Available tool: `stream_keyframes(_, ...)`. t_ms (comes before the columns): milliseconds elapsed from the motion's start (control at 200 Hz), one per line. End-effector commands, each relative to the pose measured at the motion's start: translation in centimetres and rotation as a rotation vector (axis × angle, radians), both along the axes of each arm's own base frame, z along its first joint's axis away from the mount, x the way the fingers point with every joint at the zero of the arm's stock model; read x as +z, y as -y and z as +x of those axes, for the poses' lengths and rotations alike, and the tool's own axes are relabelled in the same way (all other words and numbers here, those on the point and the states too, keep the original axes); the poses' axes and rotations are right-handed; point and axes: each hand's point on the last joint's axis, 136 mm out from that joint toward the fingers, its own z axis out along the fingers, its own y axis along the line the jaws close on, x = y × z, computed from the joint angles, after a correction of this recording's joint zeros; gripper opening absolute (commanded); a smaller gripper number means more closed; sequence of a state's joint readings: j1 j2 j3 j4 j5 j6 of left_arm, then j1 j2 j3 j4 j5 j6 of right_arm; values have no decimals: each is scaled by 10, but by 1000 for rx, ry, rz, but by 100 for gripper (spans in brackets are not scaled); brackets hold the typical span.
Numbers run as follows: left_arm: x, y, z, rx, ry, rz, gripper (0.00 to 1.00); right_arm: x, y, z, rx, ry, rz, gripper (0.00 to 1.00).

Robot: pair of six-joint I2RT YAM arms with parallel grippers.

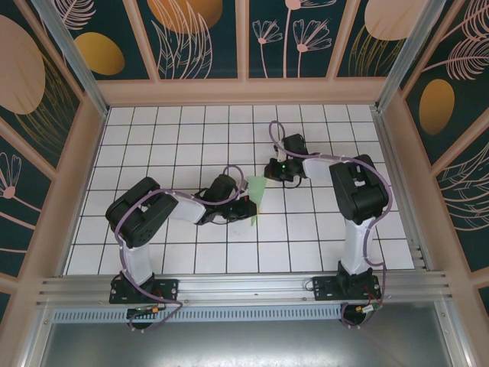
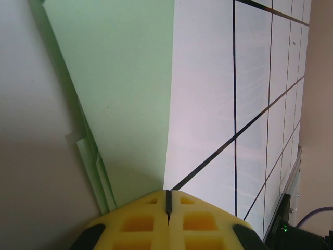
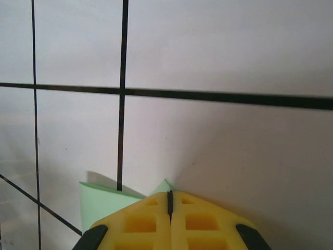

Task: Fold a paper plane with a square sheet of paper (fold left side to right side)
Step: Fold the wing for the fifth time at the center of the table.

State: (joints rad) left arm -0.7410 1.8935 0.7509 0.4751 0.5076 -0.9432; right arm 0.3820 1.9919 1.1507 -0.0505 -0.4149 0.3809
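1. Pale green folded paper [image 1: 257,195] is seen from the top camera as a narrow wedge on the white tiled table [image 1: 153,138], near its middle. The wide end is turned toward the far wall and the point toward the arms.
2. In the same view the left claw [image 1: 246,211] is set at the near, pointed part of the paper. The right claw [image 1: 269,173] is set at the far, wide end. The paper lies between the two claws, and dark patterned wall panels [image 1: 199,38] stand around the table.
3. In the left wrist view the left claw [image 2: 167,203] is closed. Its yellow fingers [image 2: 140,224] are pressed together, so that only a thin dark seam is left between them.
4. In that view the folded paper [image 2: 125,88] is held up off the table [image 2: 208,104] by the fingertips, narrowing toward them. Stacked layers show along its left edge, and its right edge runs straight down to the fingertips.
5. In the right wrist view the right claw [image 3: 169,200] is also closed, fingertip against fingertip.
6. There a small piece of the folded paper [image 3: 101,205] shows at the fingertips, mostly to their left. It stands up off the table [image 3: 223,52], across a black grid line.
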Motion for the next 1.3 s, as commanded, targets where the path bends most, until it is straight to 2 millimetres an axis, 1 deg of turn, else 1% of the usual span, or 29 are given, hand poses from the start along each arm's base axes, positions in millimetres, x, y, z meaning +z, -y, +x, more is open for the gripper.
stream_keyframes(0,-82,-57,-33,53,-141,309,2,6,38,50,-114,123,-78,0)
stream_keyframes(95,-80,-54,-30,49,-132,304,2,26,41,56,-120,169,-69,0)
stream_keyframes(155,-79,-53,-29,47,-126,301,2,38,40,56,-117,188,-61,0)
stream_keyframes(190,-78,-51,-28,45,-123,299,2,45,39,52,-111,196,-49,0)
stream_keyframes(275,-75,-49,-25,47,-114,292,2,59,30,34,-85,203,-2,0)
stream_keyframes(335,-74,-49,-24,50,-108,290,2,65,20,14,-56,192,35,0)
stream_keyframes(400,-72,-47,-22,49,-102,284,2,68,5,-10,-19,172,86,0)
stream_keyframes(495,-71,-46,-22,49,-101,283,2,64,-14,-43,17,126,139,0)
stream_keyframes(530,-71,-47,-21,52,-100,282,2,61,-20,-52,29,110,153,0)
stream_keyframes(590,-71,-46,-21,50,-99,283,2,57,-27,-62,38,86,176,0)
stream_keyframes(656,-70,-46,-21,52,-98,281,2,50,-33,-67,45,57,193,0)
stream_keyframes(756,-67,-45,-19,51,-88,273,3,38,-40,-68,56,22,194,0)
stream_keyframes(876,-60,-42,-18,50,-77,253,3,19,-43,-69,59,-45,153,0)
stream_keyframes(1001,-42,-34,-12,45,-42,206,6,0,-32,-71,23,-96,71,0)
stream_keyframes(1086,-20,-28,-5,51,3,168,11,-10,-27,-74,14,-124,39,0)
stream_keyframes(1181,5,-24,2,52,54,136,15,-18,-26,-75,11,-144,31,0)
stream_keyframes(1296,27,-21,3,39,88,111,17,-20,-27,-77,12,-152,32,0)
